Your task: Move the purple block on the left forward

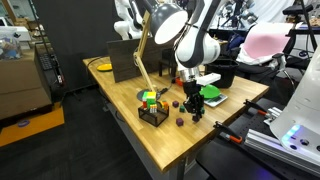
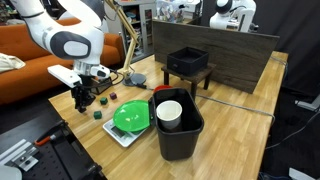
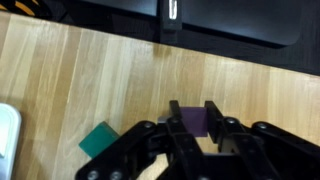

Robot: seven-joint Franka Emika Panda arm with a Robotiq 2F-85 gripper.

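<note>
A purple block sits between the two black fingers of my gripper in the wrist view. The fingers press on both its sides, just above or on the wooden table; I cannot tell which. In both exterior views the gripper points down near the table's edge, and its fingers hide the held block. A second small purple block lies on the table beside the gripper.
A teal block lies close to the fingers. A green bowl on a white tray, a black bin holding a white cup, a black box, a wooden lamp and a small black holder stand on the table.
</note>
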